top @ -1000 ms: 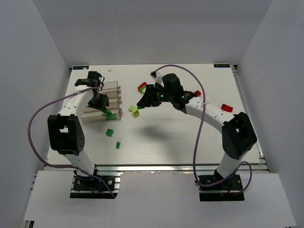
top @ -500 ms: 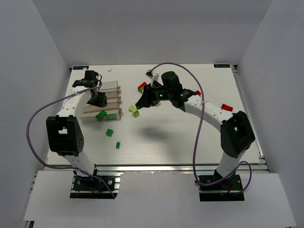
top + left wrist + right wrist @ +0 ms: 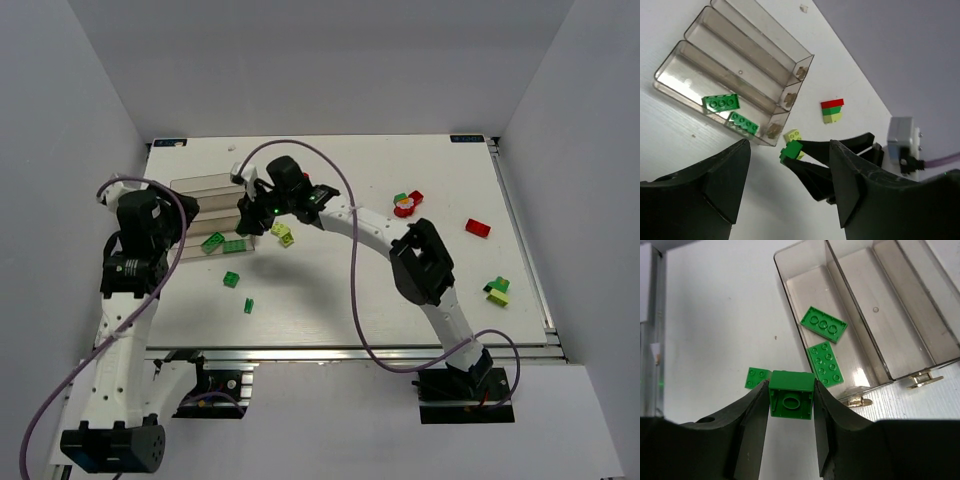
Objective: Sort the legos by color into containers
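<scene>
My right gripper (image 3: 790, 384) is shut on a dark green lego (image 3: 791, 399), held above the table just off the open end of the clear container tray (image 3: 852, 300). In the top view this gripper (image 3: 245, 223) hangs at the tray's (image 3: 200, 186) right end. Two green legos (image 3: 824, 324) (image 3: 826, 364) lie in the nearest compartment. My left gripper (image 3: 788, 144) is open and empty, drawn back high on the tray's left side. Between its fingers (image 3: 715, 185) I see the held green lego (image 3: 791, 150) and a lime lego (image 3: 793, 135) on the table.
A red, green and lime stack (image 3: 832, 110) lies beyond the tray. Loose legos on the table: lime pair (image 3: 282, 233), two green (image 3: 231, 279) (image 3: 248, 304), a red-white-green cluster (image 3: 405, 204), a red one (image 3: 477, 228), a green-lime one (image 3: 497, 291).
My left gripper opened, left a green lego in the tray's nearest compartment and pulled back to the left. My right arm swung left to the tray's end, still gripping its green lego.
</scene>
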You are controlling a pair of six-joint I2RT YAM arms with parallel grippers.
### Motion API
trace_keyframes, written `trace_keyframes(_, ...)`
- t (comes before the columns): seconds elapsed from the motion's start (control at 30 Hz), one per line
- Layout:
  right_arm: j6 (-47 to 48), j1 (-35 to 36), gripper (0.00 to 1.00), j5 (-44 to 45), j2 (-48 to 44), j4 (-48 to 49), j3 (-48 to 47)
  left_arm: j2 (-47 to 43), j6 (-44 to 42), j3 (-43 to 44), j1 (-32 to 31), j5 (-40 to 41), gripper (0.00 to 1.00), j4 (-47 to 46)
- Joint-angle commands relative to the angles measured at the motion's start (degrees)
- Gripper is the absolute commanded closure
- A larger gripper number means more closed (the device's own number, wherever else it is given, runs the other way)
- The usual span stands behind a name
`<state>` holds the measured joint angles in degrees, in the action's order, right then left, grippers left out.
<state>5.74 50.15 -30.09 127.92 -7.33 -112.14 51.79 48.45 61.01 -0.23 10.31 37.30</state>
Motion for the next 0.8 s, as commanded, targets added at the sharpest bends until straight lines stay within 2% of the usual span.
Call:
trace_keyframes(0.0,3.8,1.3,0.98,5.3,0.2,3.9,-2.1,-1.9,-4.1,-3.2,0.1,1.6,0.26,4.7)
trace_keyframes(0.03,4.2,1.5,0.94,7.3,0.5,6.3,-1.5,-2.8,-4.1,-4.1,0.1,1.6,0.26,5.8)
trace_keyframes(0.1,4.5,2.1,0.92,9.1,1.6,8.7,-1.5,-5.0,-4.1,-4.9,0.1,1.8,0.25,6.5)
trace_keyframes(0.17,4.7,2.4,0.83,11.1,3.4,10.5,-2.6,-6.1,-4.6,-5.0,0.1,1.7,0.22,8.0)
trace_keyframes(0.27,5.6,2.7,0.77,13.1,5.5,11.8,-4.0,-6.7,-5.8,-4.0,0.1,1.4,0.22,10.6)
trace_keyframes(0.3,5.9,2.8,0.76,13.4,5.8,12.2,-4.1,-6.8,-5.9,-3.7,0.1,1.4,0.21,11.3)
trace_keyframes(0.5,7.9,3.5,0.56,14.7,8.6,13.7,-5.1,-9.9,-5.2,-4.3,0.1,0.4,0.2,15.0)
trace_keyframes(0.77,8.6,3.7,0.33,15.5,9.6,14.7,-6.4,-12.5,-2.1,-7.7,0.1,-2.5,0.19,15.3)
